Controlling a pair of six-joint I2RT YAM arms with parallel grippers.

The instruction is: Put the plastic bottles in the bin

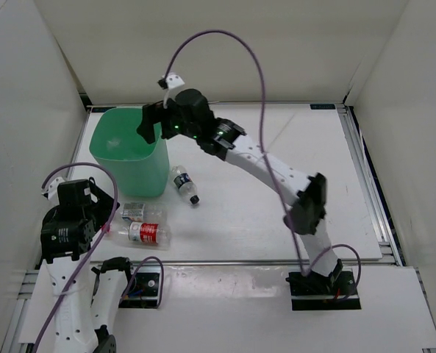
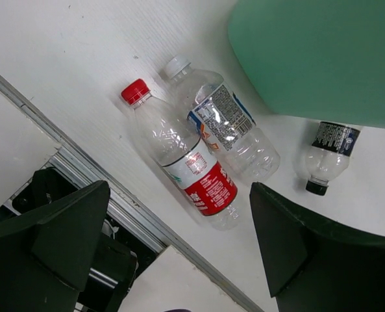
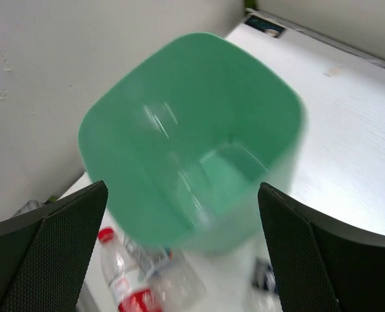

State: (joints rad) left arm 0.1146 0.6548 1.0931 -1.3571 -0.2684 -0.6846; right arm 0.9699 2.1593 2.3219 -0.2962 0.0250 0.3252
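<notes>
The mint-green bin (image 1: 128, 153) stands at the table's back left. My right gripper (image 1: 153, 125) hangs over its right rim, open (image 3: 182, 250); below it a blurred clear bottle shape (image 3: 179, 172) shows inside the bin (image 3: 257, 84). Three plastic bottles lie on the table by the bin's front: a red-labelled, red-capped one (image 1: 143, 233) (image 2: 189, 169), a pale-labelled one (image 1: 138, 212) (image 2: 226, 127) and a dark-labelled one (image 1: 184, 184) (image 2: 330, 151). My left gripper (image 1: 102, 213) (image 2: 179, 257) is open, above and short of the red-labelled bottle, holding nothing.
White walls close in the table on the left, back and right. An aluminium rail (image 2: 114, 208) runs along the table's near edge just under my left gripper. A purple cable (image 1: 225, 37) arcs above the right arm.
</notes>
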